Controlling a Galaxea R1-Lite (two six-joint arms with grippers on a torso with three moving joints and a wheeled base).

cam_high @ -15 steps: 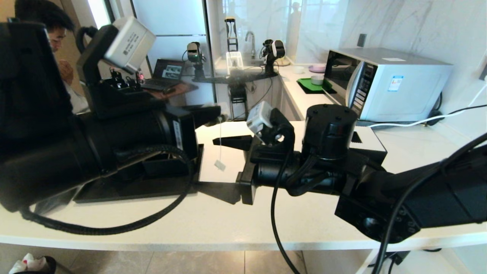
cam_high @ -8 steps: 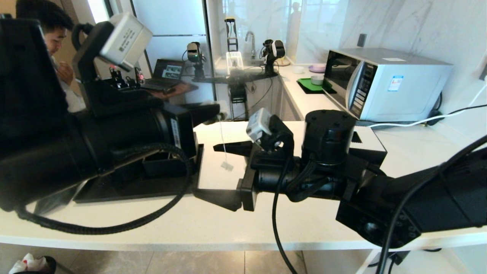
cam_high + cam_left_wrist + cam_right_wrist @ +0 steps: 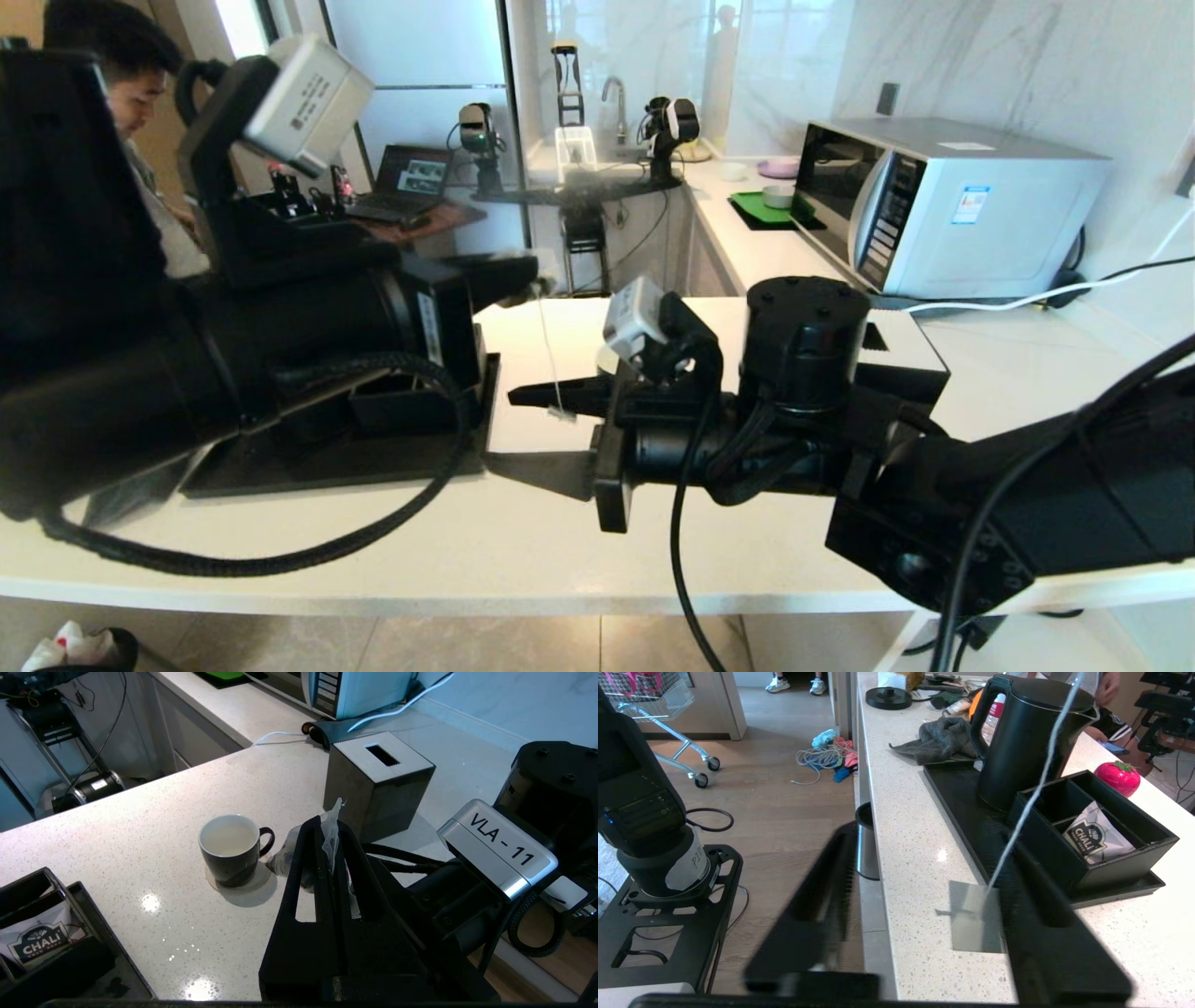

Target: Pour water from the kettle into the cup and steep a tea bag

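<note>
My left gripper (image 3: 329, 828) is held above the counter, shut on the tea bag (image 3: 332, 826); the bag's pale pouch bulges out beside the fingers. Its white string (image 3: 549, 350) hangs down to a small paper tag (image 3: 976, 914). My right gripper (image 3: 540, 431) is open and lies sideways, with the tag between its fingers, close to one of them. The cup (image 3: 229, 847), black with a white inside, stands on the counter below and beyond the left gripper. The kettle (image 3: 1027, 742) stands upright on a black tray, behind the string.
A black tissue box (image 3: 378, 784) stands to the right of the cup. A black compartment box (image 3: 1101, 826) on the tray (image 3: 962, 807) holds a CHALI sachet (image 3: 1092, 840). A grey cloth (image 3: 943, 739) and a red strawberry-shaped object (image 3: 1118, 777) lie near the kettle. A microwave (image 3: 934, 201) sits far right.
My right gripper has dropped lower and shifted left, so the tag now hangs between its open fingers. The tag swung slightly right. The left gripper has barely moved.
</note>
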